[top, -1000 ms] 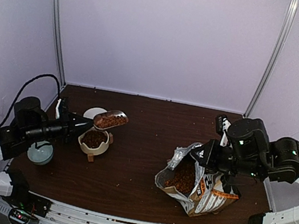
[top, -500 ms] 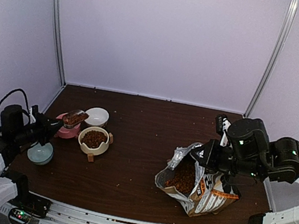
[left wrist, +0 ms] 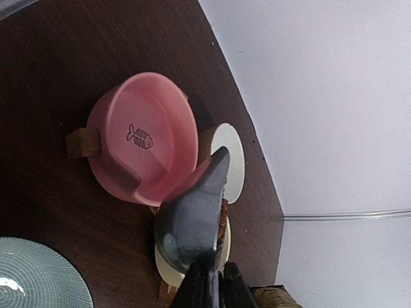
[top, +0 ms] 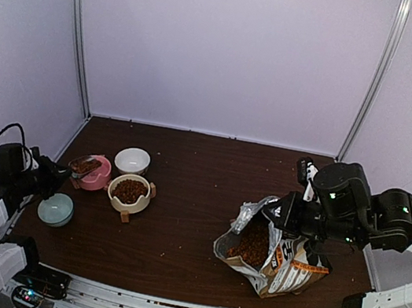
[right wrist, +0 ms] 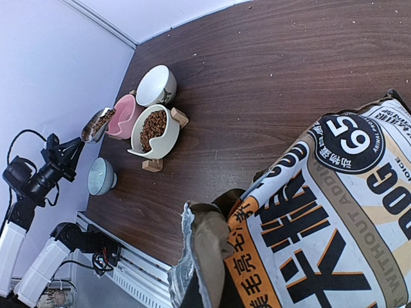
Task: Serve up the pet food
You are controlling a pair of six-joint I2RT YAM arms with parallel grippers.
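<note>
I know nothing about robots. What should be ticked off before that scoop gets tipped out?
1. Grip: left end effector is clamped on the scoop handle: ok.
2. Load: pet food lies in the scoop: ok.
3. Target: pink bowl is upright and empty: ok.
4. Aim: the scoop tip overlaps the pink bowl's rim, but whether it is fully over the bowl: cannot tell.
5. Bag: right end effector pinches the bag edge, mouth open: ok.
6. Neighbour: cream bowl already holds food: ok.
</note>
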